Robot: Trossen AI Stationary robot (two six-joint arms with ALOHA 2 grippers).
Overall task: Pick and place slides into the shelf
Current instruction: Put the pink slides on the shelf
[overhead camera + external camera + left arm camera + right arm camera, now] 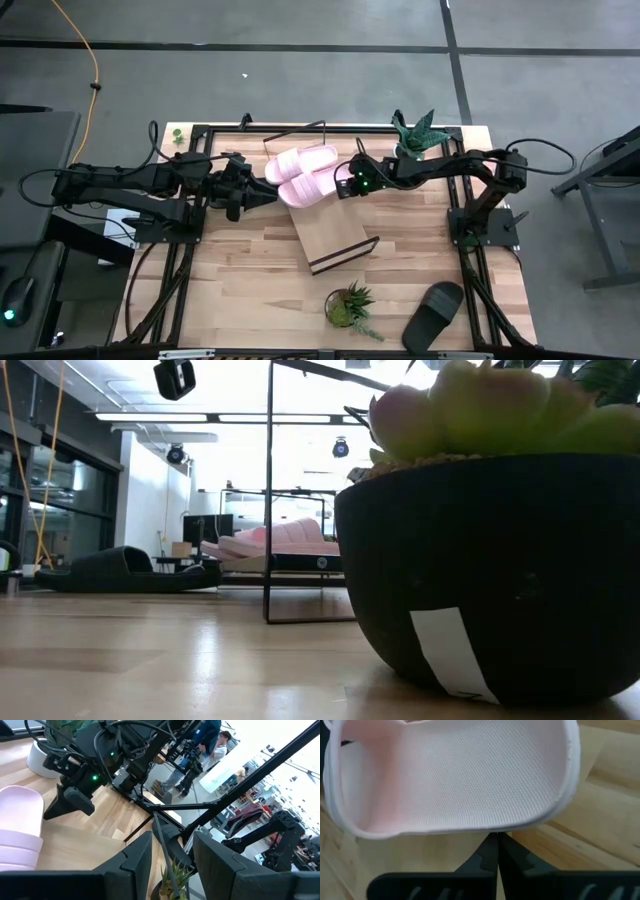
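Two pink slides point(303, 175) on shelf point(335, 240) | right hand point(345, 183) clenched empty beside them | left hand point(262, 193) parted, opposite side

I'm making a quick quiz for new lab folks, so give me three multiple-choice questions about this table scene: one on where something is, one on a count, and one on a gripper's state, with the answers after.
1. Where does the black slide lie?
A. On the shelf
B. On the tabletop near a corner, beside the small potted plant
C. In the left gripper

2. How many pale pink slides rest on the shelf?
A. None
B. Two
C. Four

3. How does the right gripper stand?
A. Shut, fingers together, just short of a pink slide's edge
B. Wide open above the black slide
C. Clamped on a plant pot

Answers: 1 B, the high view shows it on the wood, off the shelf. 2 B, two pink slides lie side by side at the shelf's upper end. 3 A, the right wrist view shows the fingertips meeting with nothing between them.
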